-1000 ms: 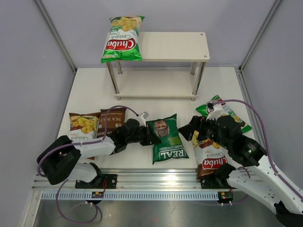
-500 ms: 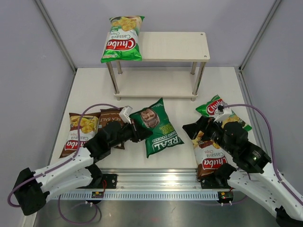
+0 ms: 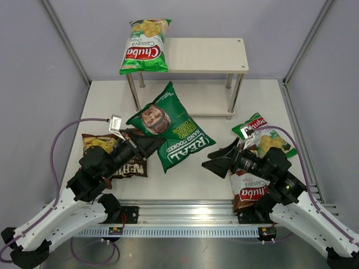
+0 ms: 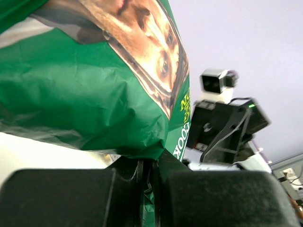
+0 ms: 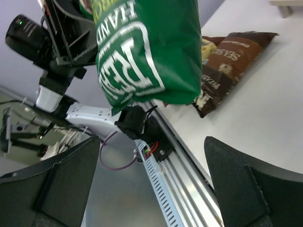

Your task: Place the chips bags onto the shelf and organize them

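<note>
REAL bag (image 3: 171,131) hangs in the air above the table (image 3: 185,185), in front of the shelf (image 3: 213,54) and between the two arms. The left claw (image 3: 147,144) is closed tight on one thin edge of it. The right claw (image 3: 216,161) is wide open near the bag's low corner and holds nothing.

I think the bag could slip out, since only a small bit is pinched and its skin is shiny. It may swing and hit a shelf leg (image 3: 133,92). It could also knock the green Chuba bag (image 3: 145,47), which sticks out over the top board's left end.
</note>
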`<state>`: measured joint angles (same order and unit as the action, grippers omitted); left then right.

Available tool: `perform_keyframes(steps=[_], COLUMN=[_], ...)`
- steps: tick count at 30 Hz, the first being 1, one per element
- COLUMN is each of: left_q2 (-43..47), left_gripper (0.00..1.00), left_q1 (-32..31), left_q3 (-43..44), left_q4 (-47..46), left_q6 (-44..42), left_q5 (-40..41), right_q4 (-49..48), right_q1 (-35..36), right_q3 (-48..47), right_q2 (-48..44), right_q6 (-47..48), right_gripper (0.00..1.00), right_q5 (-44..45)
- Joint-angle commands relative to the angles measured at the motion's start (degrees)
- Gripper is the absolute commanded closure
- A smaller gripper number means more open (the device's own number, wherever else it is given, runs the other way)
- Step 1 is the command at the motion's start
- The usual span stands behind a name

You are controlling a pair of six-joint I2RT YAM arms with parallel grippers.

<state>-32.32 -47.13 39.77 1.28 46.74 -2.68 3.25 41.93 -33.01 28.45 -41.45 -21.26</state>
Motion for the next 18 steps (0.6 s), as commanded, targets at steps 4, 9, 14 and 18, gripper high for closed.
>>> perform_keyframes(steps=[4,9,14,18], left_q2=[1.7,0.7,-1.3,-4.2], left_gripper=[1.0,1.0,1.0,1.0], left_q1=[0.0,0.0,0.0,0.0], left_q3=[6.0,6.7,6.4,6.3], left_q4=[-6.8,-12.3,-20.0,-24.2], left_q6=[-3.6,-2.6,0.4,2.2], left_q5=[0.6,-1.0,-3.9,-5.8], right_q4=[-14.7,-33.2,-39.9,-49.7], right_q1=[-0.1,0.3,3.7,6.1], right_q3=[-0.1,3.6,4.8,3.7], right_q2=[4.7,9.0,10.1,15.9], right_q6=[-3.1,-9.6,-8.2,-8.3], right_gripper=[0.0,0.02,0.01,0.02], right_q5=[-12.2,-11.9,2.1,5.9])
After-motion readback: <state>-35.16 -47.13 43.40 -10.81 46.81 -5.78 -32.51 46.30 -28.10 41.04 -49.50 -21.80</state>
